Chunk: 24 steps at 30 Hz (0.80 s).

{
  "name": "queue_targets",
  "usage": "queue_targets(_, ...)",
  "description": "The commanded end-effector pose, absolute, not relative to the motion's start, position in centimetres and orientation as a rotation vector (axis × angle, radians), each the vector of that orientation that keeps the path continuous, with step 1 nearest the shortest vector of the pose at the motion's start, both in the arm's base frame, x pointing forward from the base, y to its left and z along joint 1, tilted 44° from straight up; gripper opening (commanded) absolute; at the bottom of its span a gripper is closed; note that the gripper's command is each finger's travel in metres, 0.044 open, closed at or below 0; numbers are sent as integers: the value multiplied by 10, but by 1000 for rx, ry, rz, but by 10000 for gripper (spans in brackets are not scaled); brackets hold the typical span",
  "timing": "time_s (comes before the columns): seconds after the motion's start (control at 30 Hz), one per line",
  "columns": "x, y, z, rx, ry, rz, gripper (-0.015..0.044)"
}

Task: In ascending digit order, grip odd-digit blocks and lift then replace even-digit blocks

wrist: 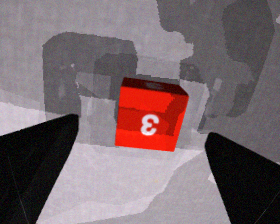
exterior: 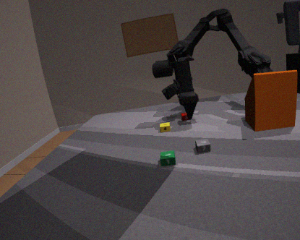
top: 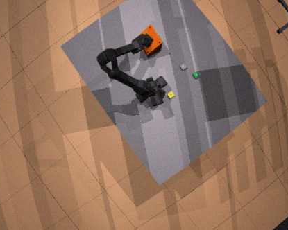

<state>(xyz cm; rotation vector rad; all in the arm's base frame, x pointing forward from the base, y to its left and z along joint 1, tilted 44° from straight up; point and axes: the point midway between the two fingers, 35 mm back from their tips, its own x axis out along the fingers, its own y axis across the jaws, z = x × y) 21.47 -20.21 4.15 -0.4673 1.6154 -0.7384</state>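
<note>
A red block (exterior: 184, 116) (wrist: 150, 117) rests on the table with a white 3 facing the wrist camera; the arm hides it in the top view. My gripper (exterior: 189, 118) (wrist: 145, 131) is open, with one finger on each side of the red block and a gap to both. A yellow block (top: 171, 94) (exterior: 165, 127) shows what looks like a 4. A grey block (top: 183, 66) (exterior: 202, 146) shows what looks like a 7. A green block (top: 196, 75) (exterior: 168, 158) carries a digit too blurred to read surely.
An orange box (top: 156, 48) (exterior: 275, 103) stands by the arm's base. The yellow block is the closest other block to the gripper; the grey and green blocks lie farther off, near each other. Dark shadows cross the grey table (top: 171, 152) (exterior: 221, 202).
</note>
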Motion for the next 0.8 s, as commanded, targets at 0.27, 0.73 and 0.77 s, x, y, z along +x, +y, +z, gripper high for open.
queue_targets(0.27, 222, -178, 67, -467, 1617, -734, 400)
queue_targets(0.73, 236, -124, 125, -465, 1618, -731, 120)
queue_targets(0.77, 236, -124, 125, -465, 1618, -731, 120)
